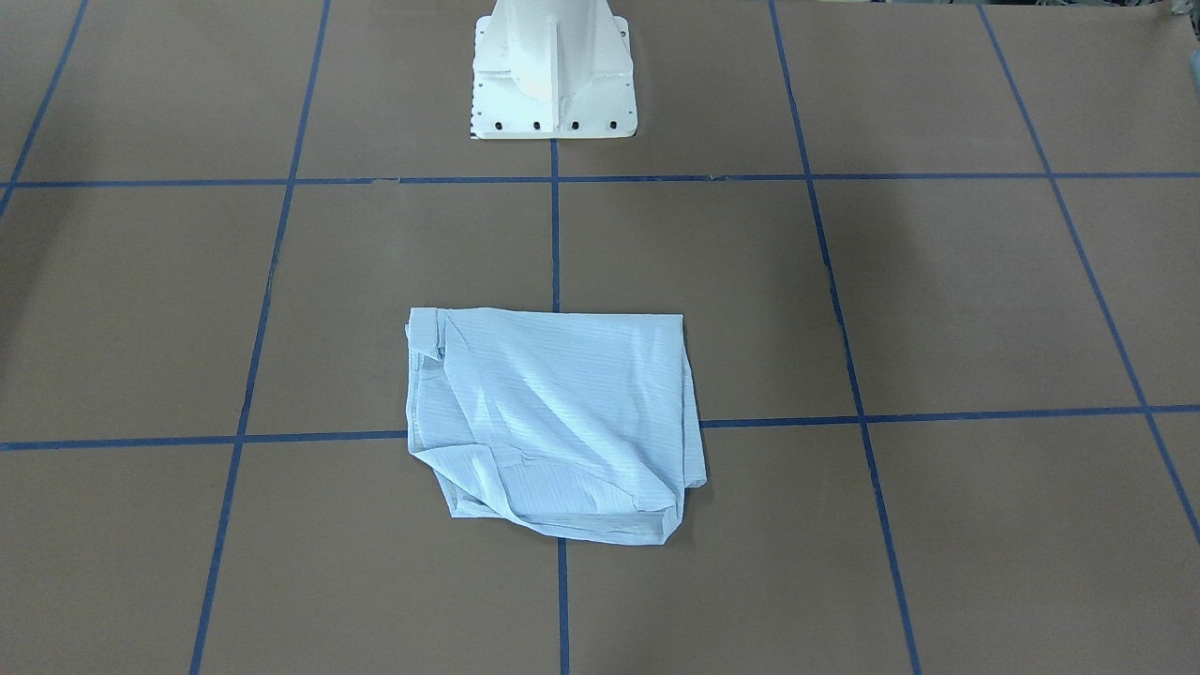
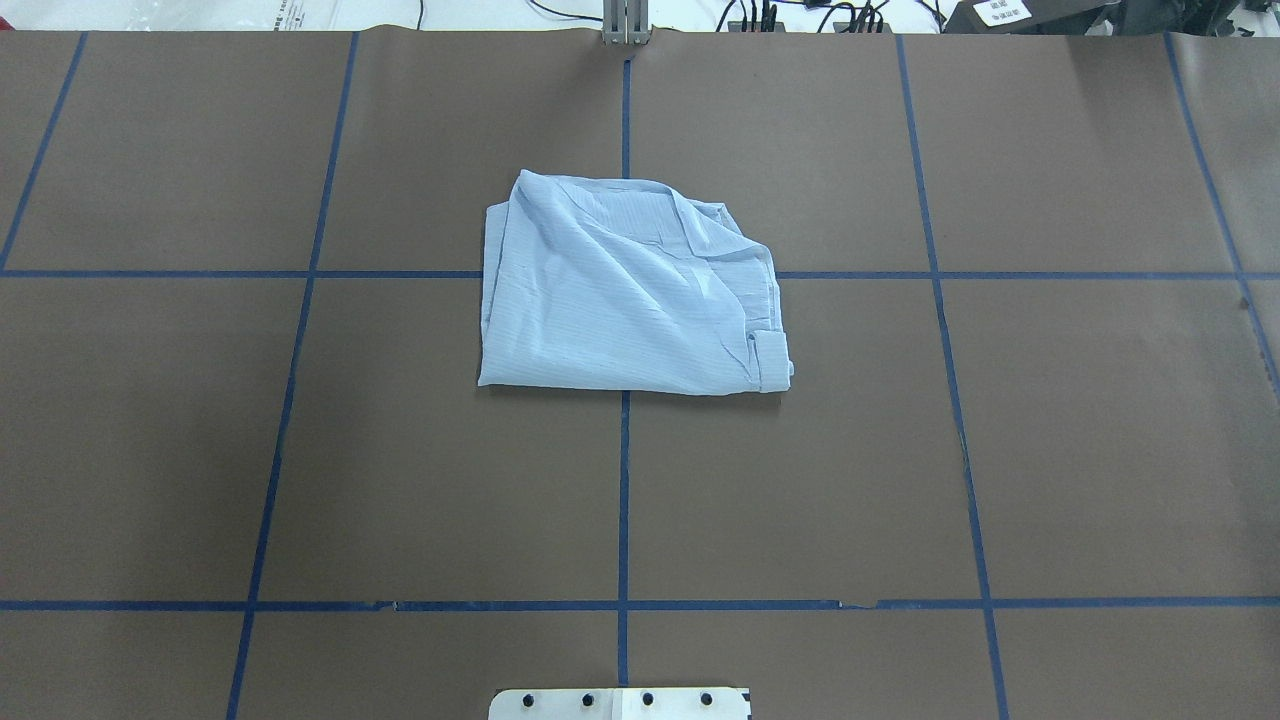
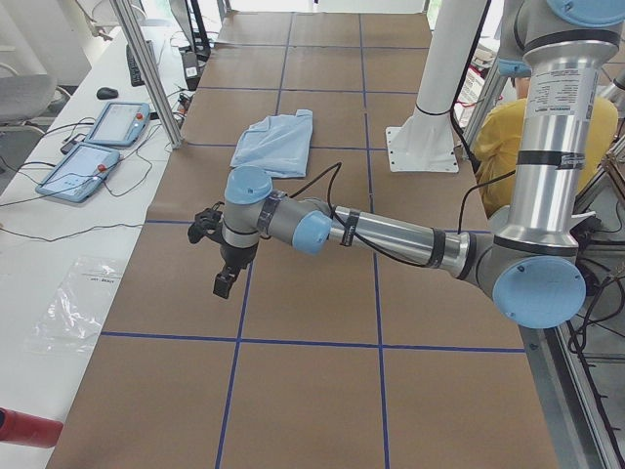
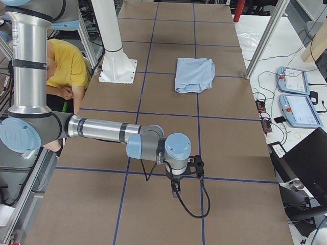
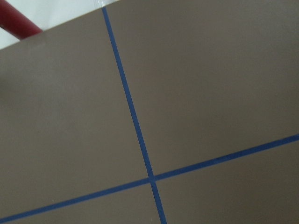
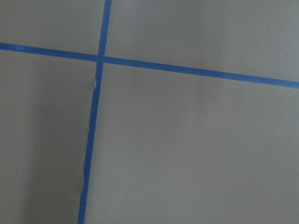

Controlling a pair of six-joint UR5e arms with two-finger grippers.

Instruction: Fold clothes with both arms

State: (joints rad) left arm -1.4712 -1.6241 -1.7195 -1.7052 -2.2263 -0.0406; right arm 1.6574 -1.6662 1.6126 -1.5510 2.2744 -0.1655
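One folded shirt, edges well apart from left tool, right tool.

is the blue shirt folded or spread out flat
Folded: the shirt lies as a compact, roughly rectangular bundle with layered edges and no sleeves stretched out, though its top layer is wrinkled.

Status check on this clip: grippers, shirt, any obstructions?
Grippers: left gripper and right gripper over bare table, far from shirt; open or shut, cannot tell. Shirt folded in a rough rectangle mid-table, untouched. No obstruction seen beside it.
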